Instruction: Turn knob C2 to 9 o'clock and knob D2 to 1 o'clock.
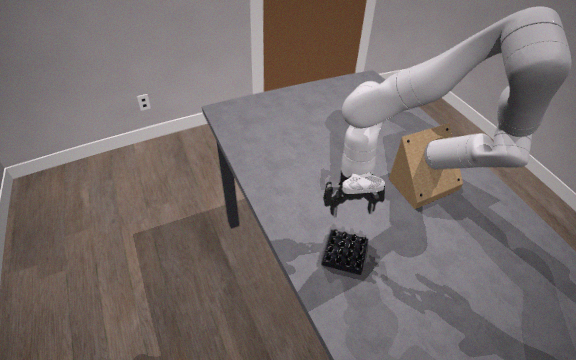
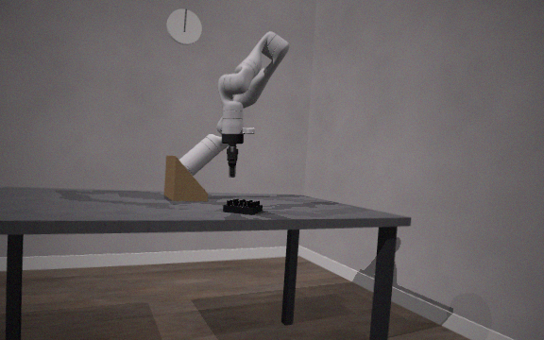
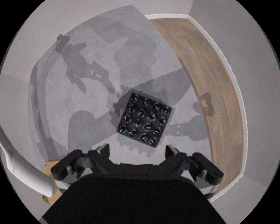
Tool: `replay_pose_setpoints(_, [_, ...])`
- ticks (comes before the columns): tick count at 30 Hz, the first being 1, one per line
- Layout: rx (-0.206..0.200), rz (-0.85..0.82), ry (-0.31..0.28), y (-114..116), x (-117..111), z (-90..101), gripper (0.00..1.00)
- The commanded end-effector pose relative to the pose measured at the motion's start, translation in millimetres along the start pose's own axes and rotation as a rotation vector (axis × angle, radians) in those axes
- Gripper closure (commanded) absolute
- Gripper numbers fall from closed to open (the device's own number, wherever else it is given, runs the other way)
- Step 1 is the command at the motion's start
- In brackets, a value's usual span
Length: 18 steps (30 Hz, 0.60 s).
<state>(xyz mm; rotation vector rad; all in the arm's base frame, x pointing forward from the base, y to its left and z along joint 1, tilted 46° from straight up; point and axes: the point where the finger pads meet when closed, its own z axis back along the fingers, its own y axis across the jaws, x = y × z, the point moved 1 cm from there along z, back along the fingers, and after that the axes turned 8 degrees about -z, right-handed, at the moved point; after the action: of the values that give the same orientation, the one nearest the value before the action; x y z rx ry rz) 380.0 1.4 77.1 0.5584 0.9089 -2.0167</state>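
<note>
The black knob box (image 1: 345,252) (image 2: 240,206) (image 3: 144,120) stands on the grey table (image 1: 278,150) (image 2: 88,208) near its edge, with a grid of small dark knobs on top. The knob lines and names are too small to read. My gripper (image 1: 352,204) (image 2: 231,174) (image 3: 137,151) is open and empty. It points straight down and hangs well above the table, a little behind the box and not touching it. In the wrist view the box lies just ahead of the spread fingers, turned at an angle.
A tan wooden wedge (image 1: 424,167) (image 2: 182,181) stands on the table behind the gripper, and the arm's base link rests on it. The table edge runs close beside the box. A wooden floor (image 1: 93,240) lies below.
</note>
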Motion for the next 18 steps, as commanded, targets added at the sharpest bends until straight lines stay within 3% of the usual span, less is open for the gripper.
replay_pose_setpoints(1, [0.000, 0.002, -0.002, 0, -1, -0.2, 0.00])
replay_pose_setpoints(18, [0.018, -0.089, -0.008, -2, -6, -11.1, 0.00])
